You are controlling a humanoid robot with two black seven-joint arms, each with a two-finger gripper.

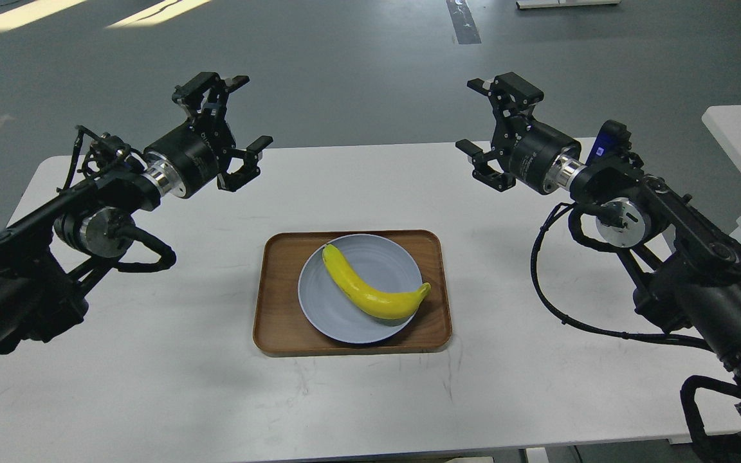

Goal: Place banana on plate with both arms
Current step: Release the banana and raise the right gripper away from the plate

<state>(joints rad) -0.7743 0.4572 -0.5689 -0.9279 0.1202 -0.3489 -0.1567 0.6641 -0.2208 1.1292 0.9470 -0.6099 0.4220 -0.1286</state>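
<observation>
Resting banana (pixel 374 289) on plate (pixel 319 289), away from spread fingers (pixel 256 143).

A big white table (pixel 171 360) holds the things. A brown wooden tray (pixel 277 308) sits flat on the table, near the middle. It has round corners and a low edge. The white top has a few thin scratches in front of the tray. A gray floor (pixel 357 71) lies behind the table.
</observation>
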